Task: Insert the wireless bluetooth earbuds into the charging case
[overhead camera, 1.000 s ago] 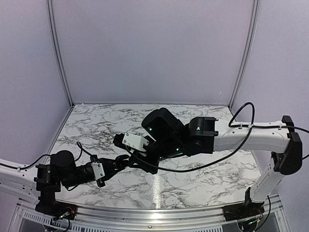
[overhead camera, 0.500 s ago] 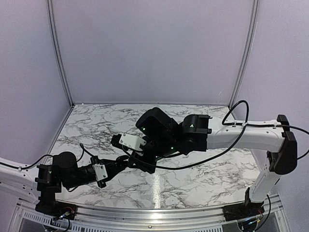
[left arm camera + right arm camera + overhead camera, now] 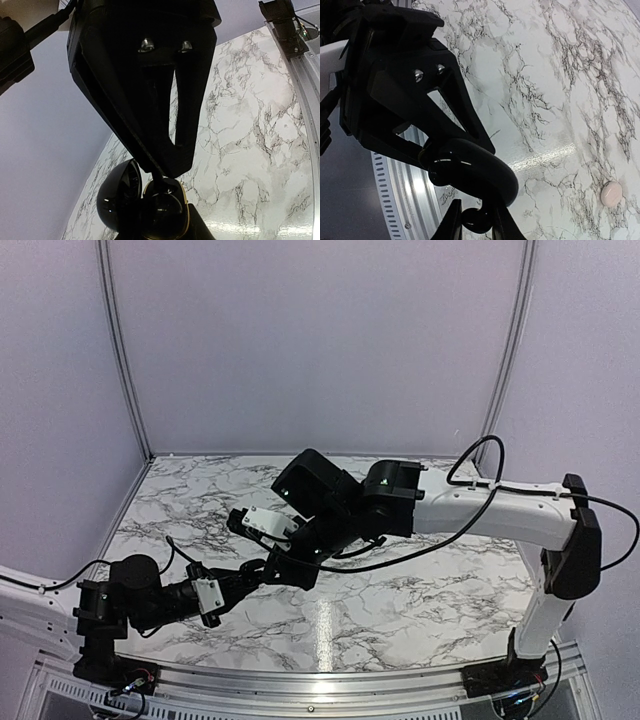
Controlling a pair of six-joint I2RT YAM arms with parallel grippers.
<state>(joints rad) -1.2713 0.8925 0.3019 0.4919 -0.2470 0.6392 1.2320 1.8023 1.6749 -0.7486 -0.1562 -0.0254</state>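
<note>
Black glossy charging case (image 3: 162, 215) sat open in your left pincer (image 3: 272, 572), clamped, off surface (image 3: 260, 150). Your right pincer (image 3: 476, 211) pinched one earbud (image 3: 477, 221) at case mouth, not seated. Other earbud unseen; couldn't tell if in. Seating left.

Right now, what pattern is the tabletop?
White marble, dark grey veins. The table shows best in the top external view.

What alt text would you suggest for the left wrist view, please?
The black right gripper points down from the top, its tips at the hollow of an open, glossy black, gold-rimmed case at the bottom edge. A grey-veined white marble table lies behind.
</note>
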